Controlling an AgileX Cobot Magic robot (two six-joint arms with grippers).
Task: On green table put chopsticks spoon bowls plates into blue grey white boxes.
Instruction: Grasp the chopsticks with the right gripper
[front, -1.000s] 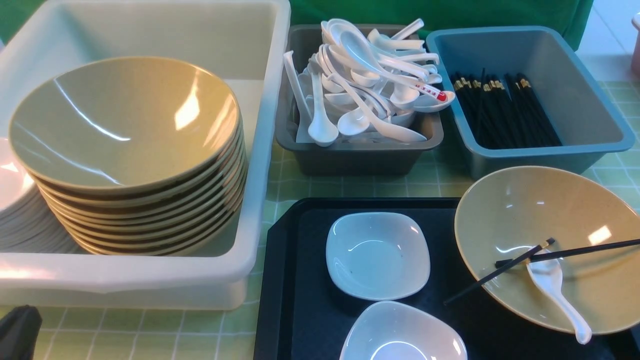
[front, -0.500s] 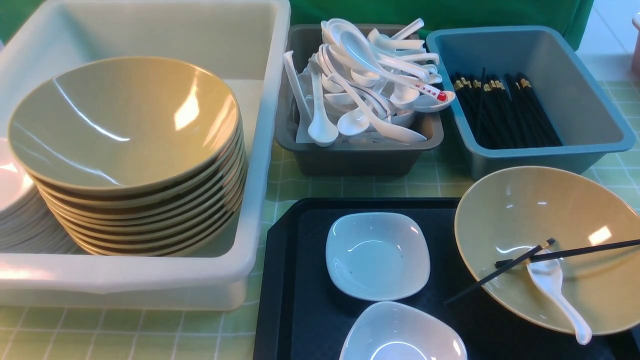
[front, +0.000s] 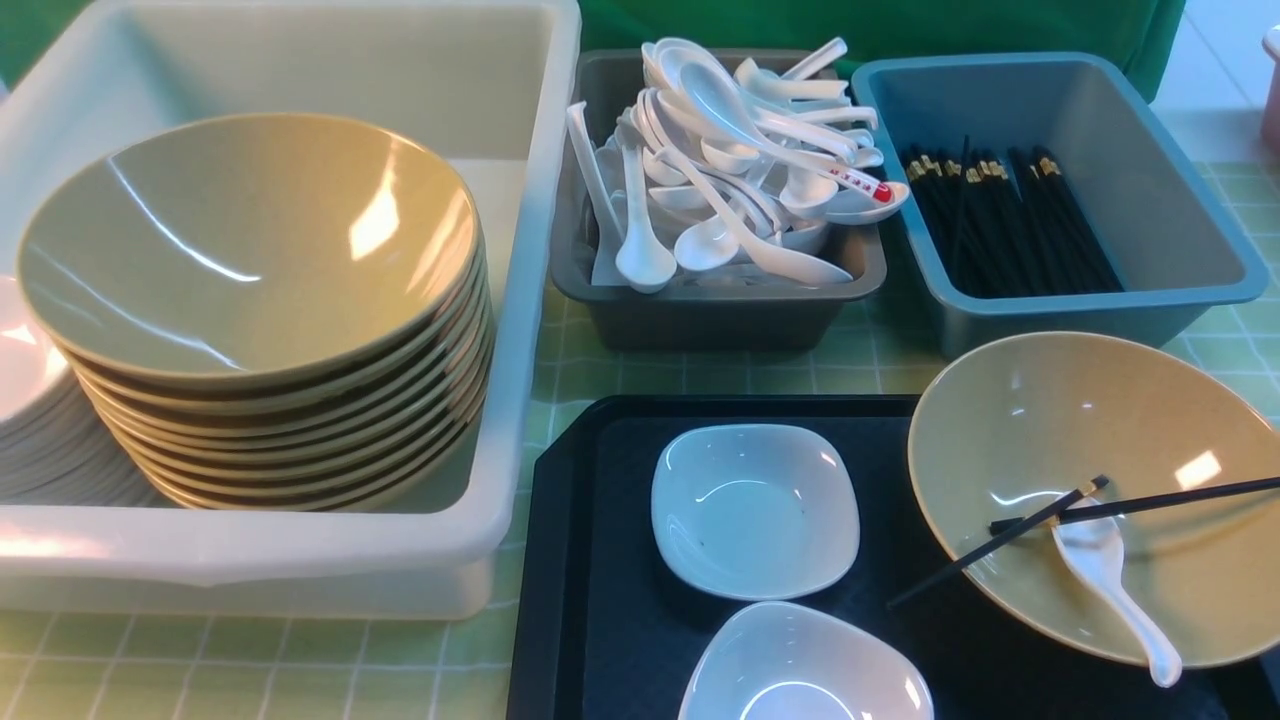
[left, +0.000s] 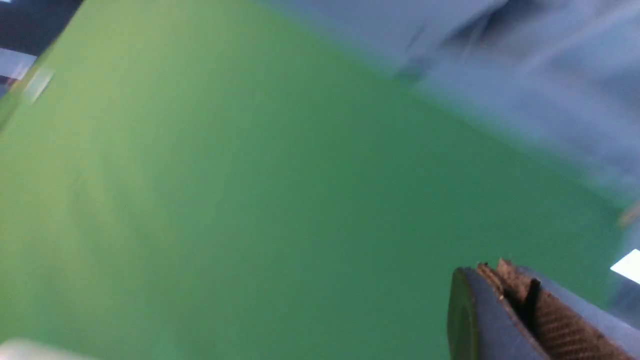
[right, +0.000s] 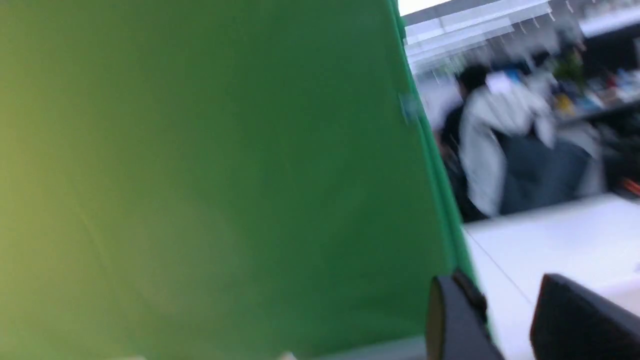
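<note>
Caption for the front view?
Tan bowls stacked in the white box; on the black tray, one bowl holding chopsticks and a spoon, beside two white plates.

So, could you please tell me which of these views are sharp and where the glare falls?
Front view: sharp, with bright glare patches on the top bowl of the stack, the loose bowl and the white box's front rim. Left wrist view: motion-smeared green backdrop, only the left gripper fairly crisp. Right wrist view: soft throughout, background person out of focus.
</note>
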